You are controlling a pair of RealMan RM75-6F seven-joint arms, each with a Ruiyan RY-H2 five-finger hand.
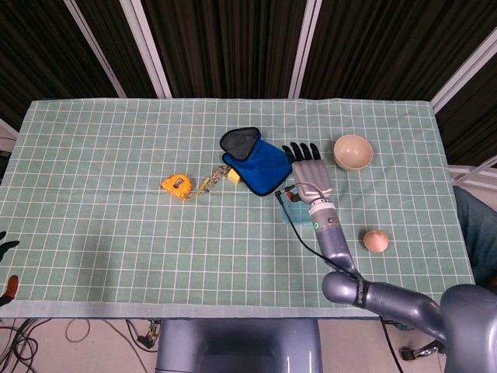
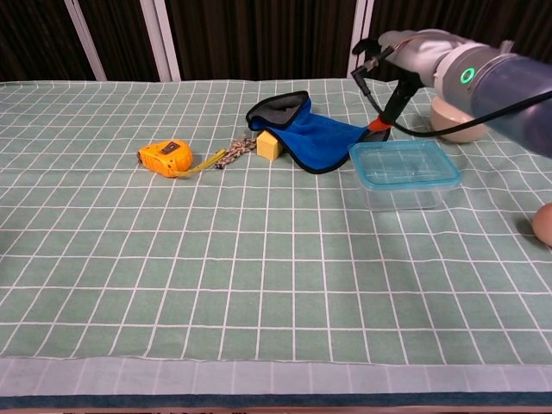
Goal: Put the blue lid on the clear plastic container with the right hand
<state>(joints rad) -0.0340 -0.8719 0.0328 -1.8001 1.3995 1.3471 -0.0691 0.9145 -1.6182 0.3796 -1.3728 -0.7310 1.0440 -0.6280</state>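
The clear plastic container (image 2: 405, 191) stands on the green checked cloth right of centre in the chest view. The blue lid (image 2: 404, 161) lies flat on top of it. My right hand (image 2: 395, 79) hangs above and behind the container, apart from the lid and holding nothing. In the head view the right hand (image 1: 308, 167) has its fingers stretched out and apart, and it hides most of the container. Only the fingertips of my left hand (image 1: 6, 245) show at the far left edge of the head view.
A blue cloth pouch (image 2: 312, 134) lies just left of the container, with a yellow block (image 2: 269, 145) and an orange tape measure (image 2: 166, 158) further left. A beige bowl (image 1: 352, 151) stands behind on the right. A peach-coloured ball (image 1: 376, 240) sits near the front right.
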